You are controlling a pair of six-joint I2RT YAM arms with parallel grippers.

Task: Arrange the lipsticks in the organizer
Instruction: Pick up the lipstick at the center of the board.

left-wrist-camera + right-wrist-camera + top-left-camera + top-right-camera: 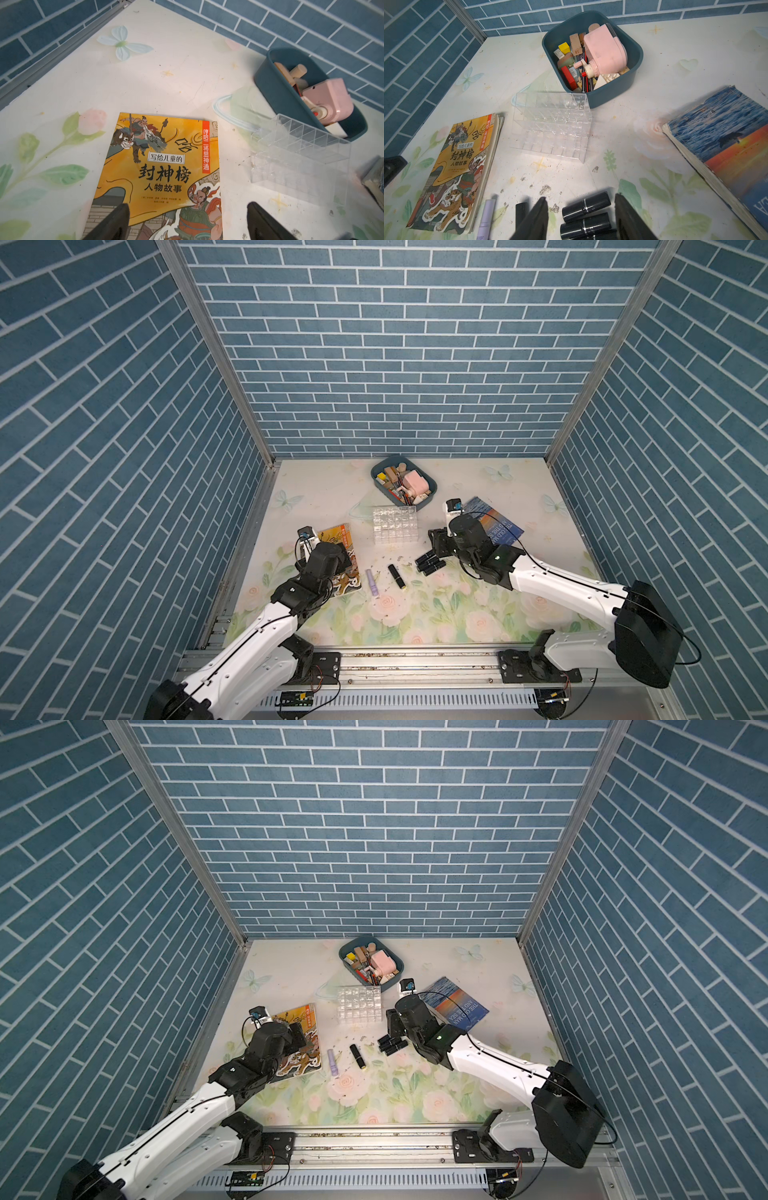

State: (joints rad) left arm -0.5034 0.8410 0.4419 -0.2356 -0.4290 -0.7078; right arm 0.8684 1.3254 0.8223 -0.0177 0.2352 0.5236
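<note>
Two white-and-black robot arms reach in from the 6 o'clock edge of the flower-printed table (316,497), the left arm (266,626) toward 9 and the right arm (561,585) toward 3.

Next in size are two paperback books. One yellow illustrated book (338,539) lies at 9 and one blue-and-orange sea-cover book (498,522) at 2. One blue-grey rounded plastic tray (612,97) full of oddments sits at 12. Touching or just beside its near wall is the one clear acrylic grid organizer (394,526), close to the table's centre. No tube shows in its cells.

Five lipsticks all lie flat on the table.
- Three short black tubes (428,563) are packed side by side at 4 from the organizer.
- One black tube with a gold end (397,576) lies at 6, its axis about 11 to 5 with the gold toward 5.
- One slim pale lilac tube (371,583) lies at 7, its axis nearly 12 to 6.

The right gripper (581,197) is right over the black trio, so that arm is the nearer one. Its jaws stand apart and hover well above the outermost tube, not yet clamped. In the right wrist view that tube's long axis runs from one finger toward the other. A squeeze would therefore meet its ends rather than its flanks, which looks prone to slipping.

The left gripper (188,205) hangs over the yellow book with its jaws wide apart and nothing between them. The lilac tube is the one closest to it.
</note>
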